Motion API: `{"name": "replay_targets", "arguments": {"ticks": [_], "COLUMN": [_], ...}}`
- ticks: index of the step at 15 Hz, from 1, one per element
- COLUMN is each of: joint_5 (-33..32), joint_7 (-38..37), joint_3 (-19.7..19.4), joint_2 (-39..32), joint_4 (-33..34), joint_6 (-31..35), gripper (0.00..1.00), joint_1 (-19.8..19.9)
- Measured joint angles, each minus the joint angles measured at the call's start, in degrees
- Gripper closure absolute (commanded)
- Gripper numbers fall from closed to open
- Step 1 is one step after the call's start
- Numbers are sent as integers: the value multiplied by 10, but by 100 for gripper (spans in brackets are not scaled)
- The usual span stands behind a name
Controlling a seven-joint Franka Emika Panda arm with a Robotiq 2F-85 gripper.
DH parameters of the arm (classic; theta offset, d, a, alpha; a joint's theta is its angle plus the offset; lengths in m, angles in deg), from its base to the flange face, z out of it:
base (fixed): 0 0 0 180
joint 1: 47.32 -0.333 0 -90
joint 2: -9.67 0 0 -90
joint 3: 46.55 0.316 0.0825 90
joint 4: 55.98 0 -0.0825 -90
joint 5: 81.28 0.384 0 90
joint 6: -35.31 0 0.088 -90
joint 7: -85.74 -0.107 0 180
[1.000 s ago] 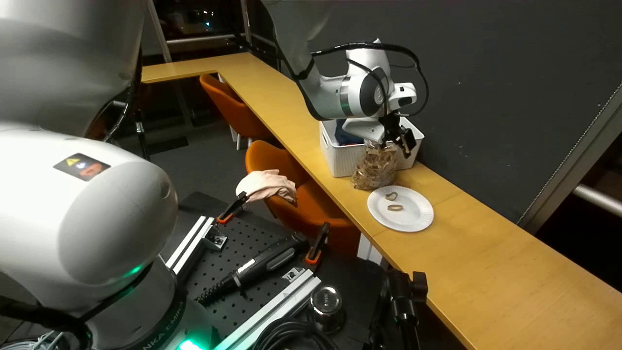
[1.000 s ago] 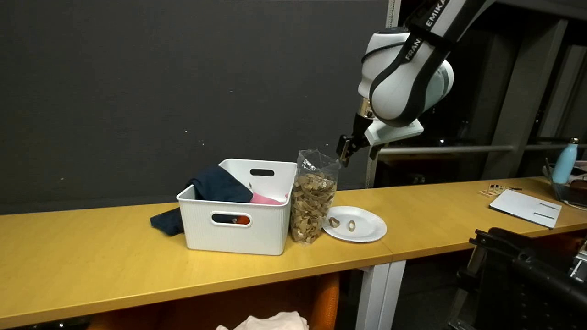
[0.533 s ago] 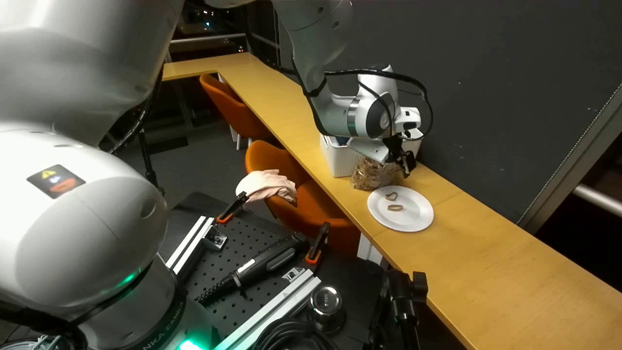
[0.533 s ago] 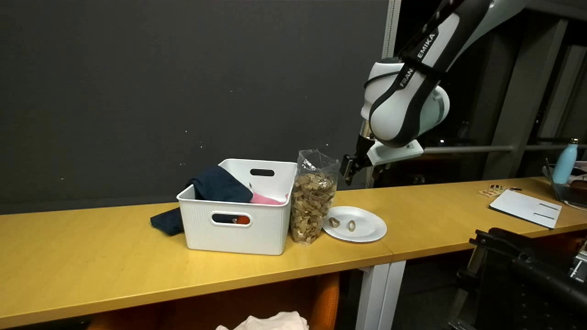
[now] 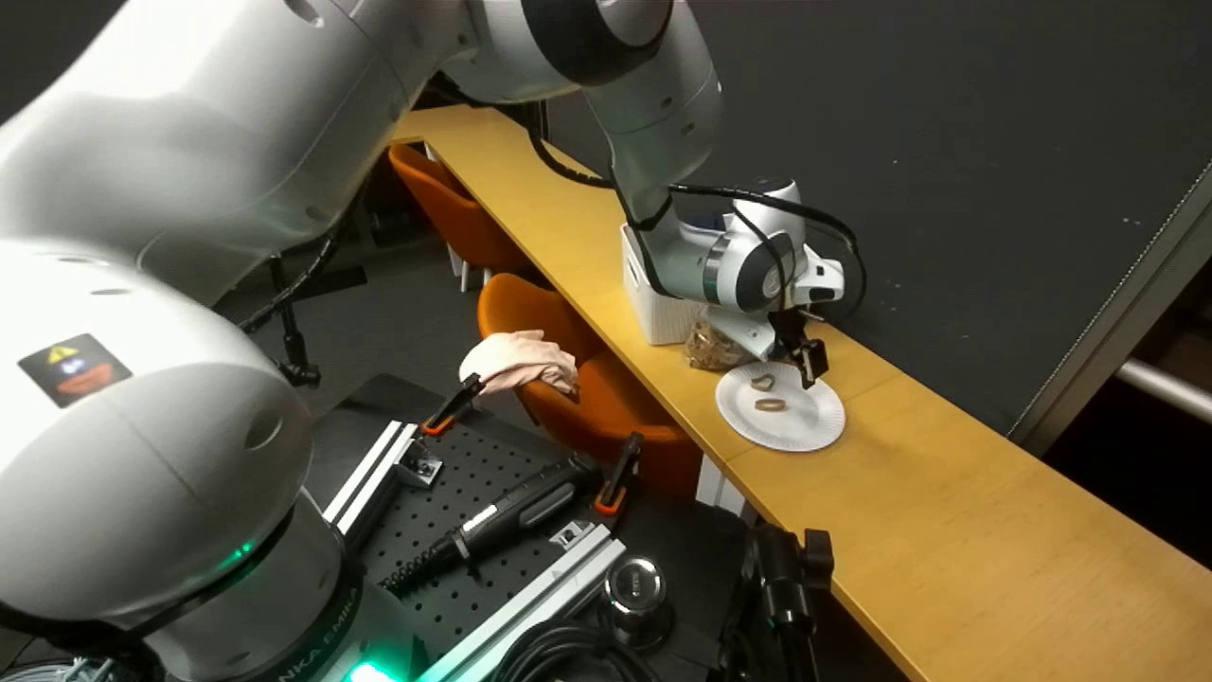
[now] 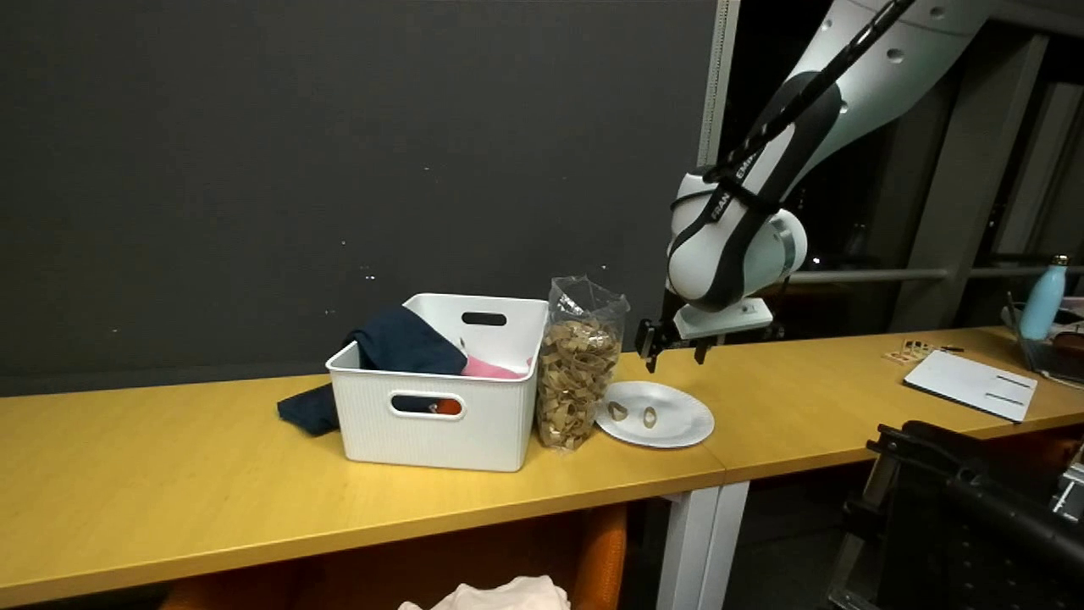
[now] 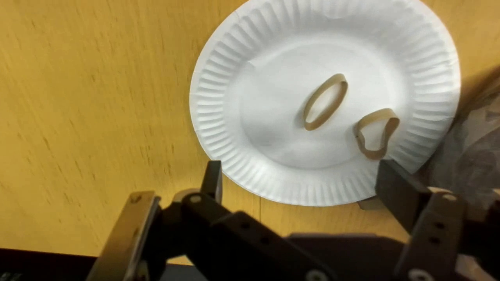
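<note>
In the wrist view a white paper plate lies on the wooden table with two tan bands on it. The more central one is an oval band; the other, a bent, roughly triangular band, lies nearer the right finger. My gripper stands open over the plate's near rim, its fingers wide apart and nothing between them. In an exterior view the gripper hangs above the plate's far side, apart from it. Beside the plate stands a clear bag full of similar tan pieces, partly hidden behind the arm in an exterior view.
A white bin with dark blue cloth and something pink stands against the bag. A dark wall rises behind the table. Farther right are a white board and a blue bottle. An orange chair stands at the table's edge.
My gripper has come down steadily from above the bag's height to lower over the plate's far side. The plate, bands, bag and bin have not moved.
</note>
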Motion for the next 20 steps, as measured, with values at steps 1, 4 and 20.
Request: {"name": "replay_targets", "arguments": {"ticks": [1, 4, 20], "joint_5": [8, 22, 48], "joint_7": [0, 0, -8], "joint_3": [4, 27, 78], "joint_2": [-16, -59, -205], "joint_4": [20, 82, 309], "joint_6": [-9, -33, -163], "gripper": [0, 0, 0], "joint_1": [7, 29, 78]}}
